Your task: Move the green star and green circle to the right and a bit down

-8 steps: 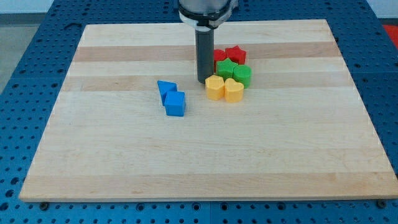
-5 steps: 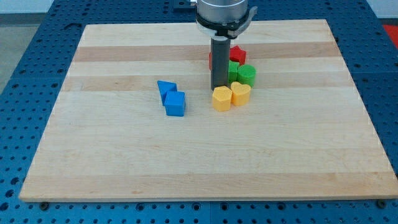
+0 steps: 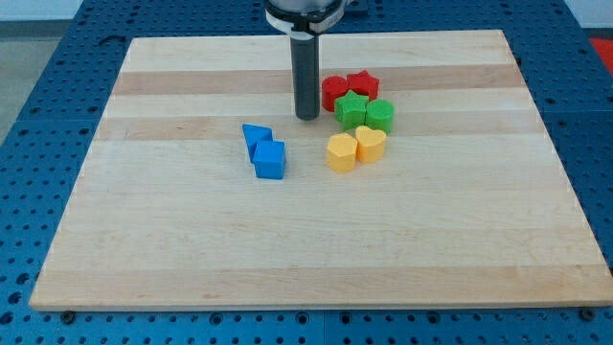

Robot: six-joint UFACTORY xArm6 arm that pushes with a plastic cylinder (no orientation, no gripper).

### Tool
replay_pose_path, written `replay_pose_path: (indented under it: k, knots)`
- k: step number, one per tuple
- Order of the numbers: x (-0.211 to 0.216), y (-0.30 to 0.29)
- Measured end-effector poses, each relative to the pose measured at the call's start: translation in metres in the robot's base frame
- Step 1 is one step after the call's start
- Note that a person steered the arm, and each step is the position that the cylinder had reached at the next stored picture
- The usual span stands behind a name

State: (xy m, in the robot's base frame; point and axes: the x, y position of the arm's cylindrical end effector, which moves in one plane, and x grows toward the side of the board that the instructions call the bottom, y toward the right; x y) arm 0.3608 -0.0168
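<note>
The green star (image 3: 351, 106) lies right of the board's middle, touching the green circle (image 3: 379, 115) on its right. My tip (image 3: 306, 117) stands on the board a short way to the left of the green star, apart from it. Two red blocks, a round one (image 3: 333, 92) and a star (image 3: 362, 84), sit just above the green pair. A yellow hexagon (image 3: 341, 151) and a yellow heart (image 3: 371, 144) sit just below them.
A blue triangle (image 3: 256, 136) and a blue cube (image 3: 270, 159) lie together left of my tip. The wooden board (image 3: 192, 249) rests on a blue perforated table.
My tip pushed right into the cluster, shifting the yellow blocks down and right a little, then drew back up and left, leaving the green star uncovered.
</note>
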Motion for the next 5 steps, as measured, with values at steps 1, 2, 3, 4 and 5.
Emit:
replay_pose_path:
  k: [1,2,3,4,5]
  knots:
    - [-0.001,0.001]
    - [-0.003,0.015]
    - [-0.005,0.022]
    - [-0.007,0.032]
    - [-0.007,0.032]
